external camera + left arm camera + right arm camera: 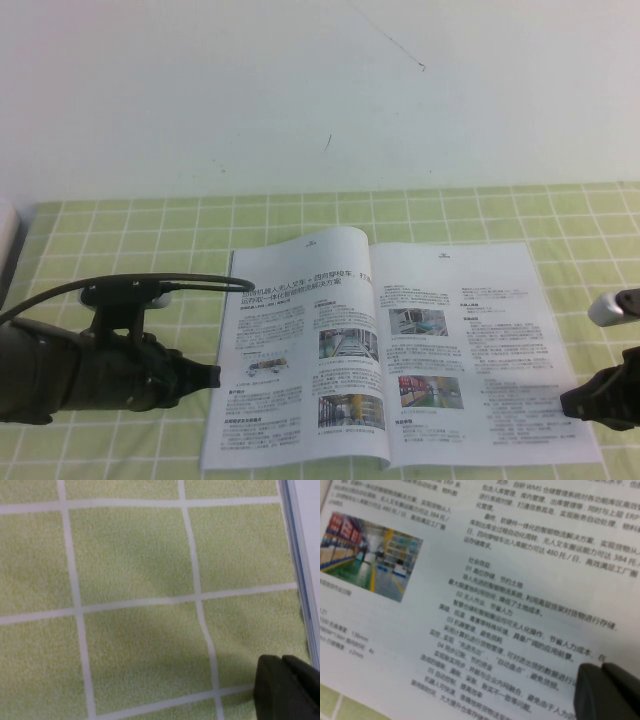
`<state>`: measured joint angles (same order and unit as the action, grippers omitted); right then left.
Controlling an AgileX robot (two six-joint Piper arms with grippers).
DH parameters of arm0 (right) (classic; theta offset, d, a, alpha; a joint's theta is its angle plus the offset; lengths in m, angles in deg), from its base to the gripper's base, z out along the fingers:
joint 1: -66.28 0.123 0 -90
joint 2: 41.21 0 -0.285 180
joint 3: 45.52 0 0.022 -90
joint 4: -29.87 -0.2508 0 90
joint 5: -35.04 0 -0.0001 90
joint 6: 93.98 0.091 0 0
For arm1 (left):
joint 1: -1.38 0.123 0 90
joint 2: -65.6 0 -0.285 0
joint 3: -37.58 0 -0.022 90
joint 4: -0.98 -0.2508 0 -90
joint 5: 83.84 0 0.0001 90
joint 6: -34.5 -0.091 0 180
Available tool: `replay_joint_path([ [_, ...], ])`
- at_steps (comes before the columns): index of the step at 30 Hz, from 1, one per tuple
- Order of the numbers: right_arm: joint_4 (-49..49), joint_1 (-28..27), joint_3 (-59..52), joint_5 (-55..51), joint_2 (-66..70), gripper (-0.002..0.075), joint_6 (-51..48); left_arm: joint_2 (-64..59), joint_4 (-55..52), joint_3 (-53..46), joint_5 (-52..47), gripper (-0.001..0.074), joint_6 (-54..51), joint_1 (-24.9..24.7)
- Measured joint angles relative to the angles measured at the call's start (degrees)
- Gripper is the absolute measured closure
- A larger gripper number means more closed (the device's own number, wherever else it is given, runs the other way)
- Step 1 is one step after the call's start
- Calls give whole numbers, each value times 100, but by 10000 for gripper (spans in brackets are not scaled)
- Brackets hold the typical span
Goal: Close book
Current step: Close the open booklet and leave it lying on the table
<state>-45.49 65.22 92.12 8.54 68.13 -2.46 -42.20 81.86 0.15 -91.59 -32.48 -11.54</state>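
An open book of white pages with printed text and photos lies flat on the green checked cloth. Its left page bulges up near the spine. My left gripper sits low over the cloth just off the book's left edge, fingers pressed together with nothing held. My right gripper hovers over the near right corner of the right-hand page, its fingers also together and empty.
A black cable loops above the left arm. A white object lies at the cloth's far left edge. A white wall rises behind the table.
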Motion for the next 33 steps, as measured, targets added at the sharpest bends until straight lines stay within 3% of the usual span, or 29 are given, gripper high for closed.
replay_joint_path([
  [14, 176, 12, 388, -489, 35, 729, 375, 192, -62, 276, -460, 739, -19, 0],
  [23, 1351, 346, 812, -129, 282, 729, 1051, 192, -77, 492, -393, 739, -167, 0],
  [33, 1552, 346, 968, -366, 577, 729, 1495, -116, -77, 492, -554, 739, -492, 0],
])
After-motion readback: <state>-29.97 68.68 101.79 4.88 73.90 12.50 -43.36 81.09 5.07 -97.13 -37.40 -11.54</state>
